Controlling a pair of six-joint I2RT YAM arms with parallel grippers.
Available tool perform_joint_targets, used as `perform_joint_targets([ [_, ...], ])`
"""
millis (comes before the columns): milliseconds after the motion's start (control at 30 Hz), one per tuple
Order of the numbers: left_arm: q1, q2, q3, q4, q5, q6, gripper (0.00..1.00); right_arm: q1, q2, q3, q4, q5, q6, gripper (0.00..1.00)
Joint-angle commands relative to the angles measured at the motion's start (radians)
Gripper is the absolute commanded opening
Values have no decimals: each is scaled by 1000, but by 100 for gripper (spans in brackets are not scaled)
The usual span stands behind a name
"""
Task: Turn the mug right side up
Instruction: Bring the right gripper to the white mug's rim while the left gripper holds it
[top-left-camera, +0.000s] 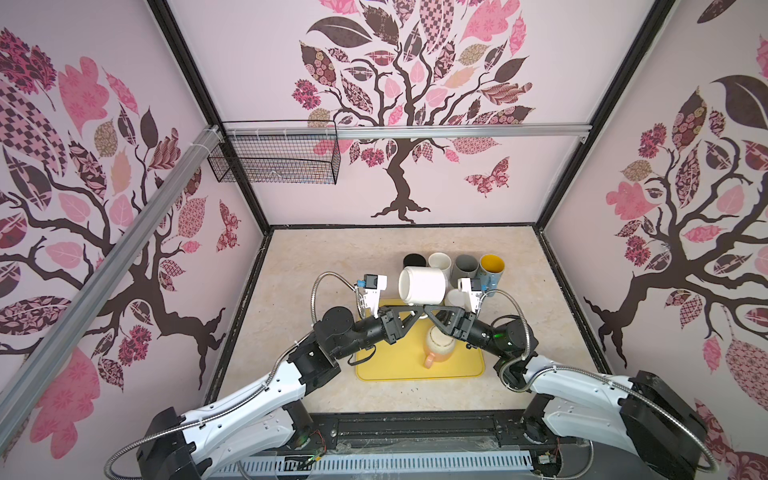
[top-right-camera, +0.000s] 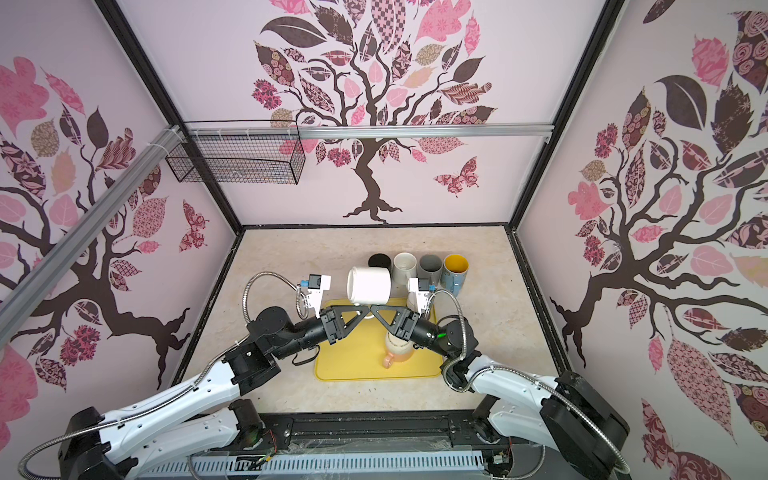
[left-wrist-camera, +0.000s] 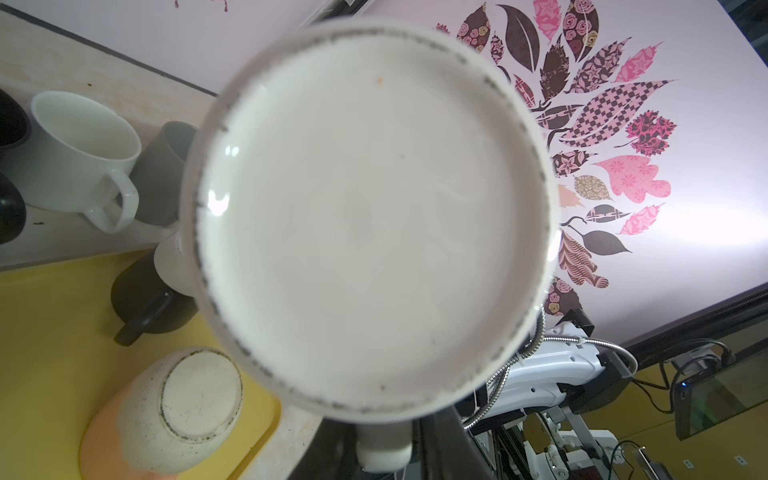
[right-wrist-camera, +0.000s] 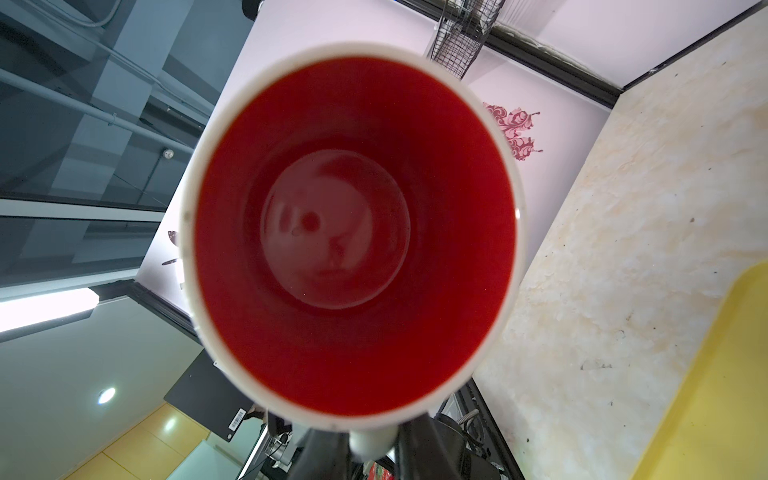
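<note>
A white mug (top-left-camera: 422, 286) (top-right-camera: 370, 284) with a red inside hangs on its side in the air above the tray's far edge, mouth to the right. Its bare base (left-wrist-camera: 370, 216) fills the left wrist view and its red interior (right-wrist-camera: 353, 237) fills the right wrist view. Both grippers meet at its handle (left-wrist-camera: 384, 451) (right-wrist-camera: 372, 442) from opposite sides. My right gripper (top-left-camera: 428, 309) (right-wrist-camera: 372, 446) is shut on the handle. My left gripper (top-left-camera: 413, 309) (left-wrist-camera: 384, 453) has its fingers either side of the handle; whether they still press on it is unclear.
A yellow tray (top-left-camera: 374, 370) holds an upside-down cream and peach mug (top-left-camera: 438, 347) and an upside-down white and black mug (left-wrist-camera: 149, 299). Behind stand upright black (top-left-camera: 414, 261), white (top-left-camera: 439, 262), grey (top-left-camera: 465, 264) and yellow-lined (top-left-camera: 492, 266) mugs. A wire basket (top-left-camera: 274, 153) hangs on the back wall.
</note>
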Motion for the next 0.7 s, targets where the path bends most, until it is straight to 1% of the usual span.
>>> perform_joint_targets([
  [0,-5,-26,8,-41,8,23,28,-11,-28,41,41,36,-44,0],
  [300,40,-38,9,-47,3,9,27,-11,-37,70,-13,-38,-72,0],
  [500,59,-50,5,-47,-15,0,21,-11,-44,73,-36,-66,-88,0],
  [567,61,-37,10,-45,-10,0,15,-11,-38,77,-36,-76,-90,0],
  [600,61,-30,13,-43,-6,0,14,-12,-36,78,-35,-78,-88,0],
  [667,60,-16,13,-27,4,-3,6,-12,-32,84,-33,-85,-91,0],
])
